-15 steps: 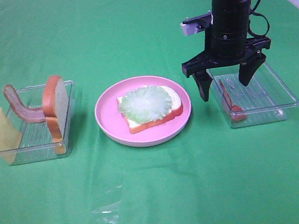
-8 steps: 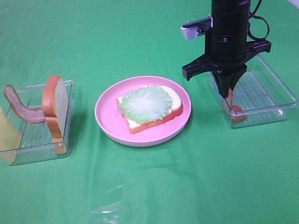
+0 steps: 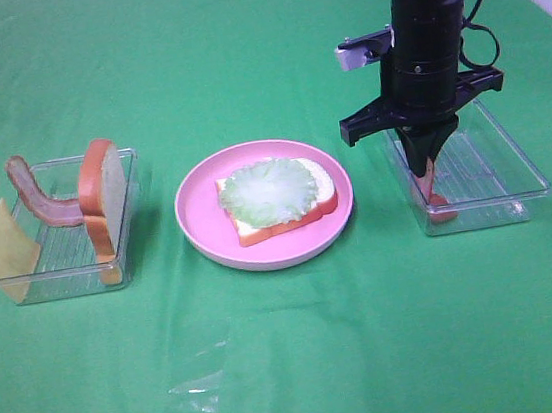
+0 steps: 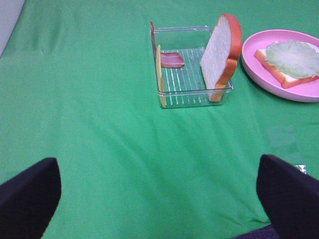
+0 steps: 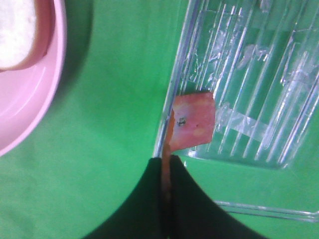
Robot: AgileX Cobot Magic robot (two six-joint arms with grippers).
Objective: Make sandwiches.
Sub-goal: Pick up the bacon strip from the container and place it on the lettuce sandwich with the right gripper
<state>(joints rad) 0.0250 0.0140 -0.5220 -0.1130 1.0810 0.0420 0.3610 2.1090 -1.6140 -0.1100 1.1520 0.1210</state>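
While right end effector [image 5: 167,162] clamps one bacon strip [image 5: 192,122], left end effector [image 4: 157,167] wide open, two trays [image 3: 65,291] [image 3: 530,185], one plate [image 3: 201,226]

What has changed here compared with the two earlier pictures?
The right gripper closed its jaws on the bacon strip that stands by the plate-side wall of the right tray; one second ago they hung open on either side of it. The strip does not look lifted yet. The plate, the bread slice with lettuce and the left tray kept their places.
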